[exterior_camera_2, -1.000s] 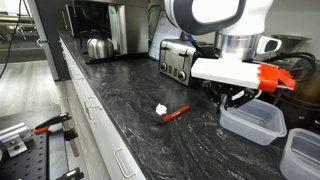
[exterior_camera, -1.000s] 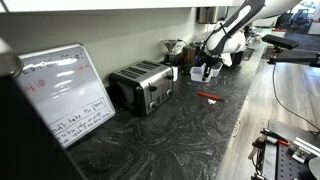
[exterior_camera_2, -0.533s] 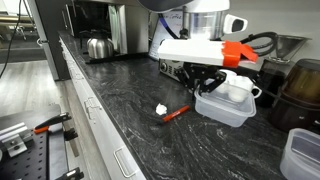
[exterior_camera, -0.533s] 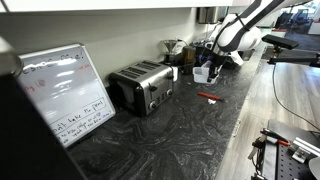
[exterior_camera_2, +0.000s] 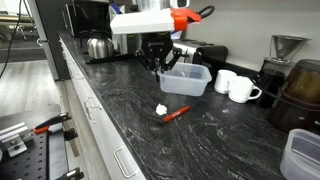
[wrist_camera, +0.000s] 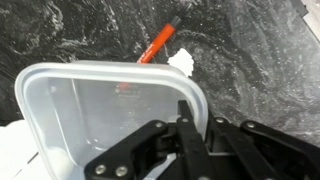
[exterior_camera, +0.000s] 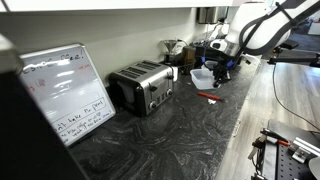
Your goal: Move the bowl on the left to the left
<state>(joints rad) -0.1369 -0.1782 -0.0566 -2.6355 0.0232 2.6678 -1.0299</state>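
The bowl [exterior_camera_2: 188, 79] is a small translucent bluish-white tub; it also shows in an exterior view [exterior_camera: 201, 77] and fills the left of the wrist view [wrist_camera: 90, 110]. My gripper [exterior_camera_2: 160, 63] is shut on the bowl's rim, one finger inside the wall and one outside, as the wrist view [wrist_camera: 190, 135] shows. The bowl hangs tilted, seemingly just above the dark counter, past a red pen [exterior_camera_2: 176, 113] and a white scrap [exterior_camera_2: 160, 108]. The gripper also shows in an exterior view [exterior_camera: 213, 71].
A toaster [exterior_camera: 142, 86] and a whiteboard [exterior_camera: 65, 93] stand on the counter. Two white mugs [exterior_camera_2: 224, 80], a dark jar [exterior_camera_2: 300, 95] and a second tub [exterior_camera_2: 302, 155] are nearby. A kettle [exterior_camera_2: 97, 45] stands far back. The pen [wrist_camera: 158, 42] lies beyond the bowl.
The gripper lifted the bowl from beside the second tub and carried it along the counter, past the mugs, toward the toaster. The pen and scrap stayed put.
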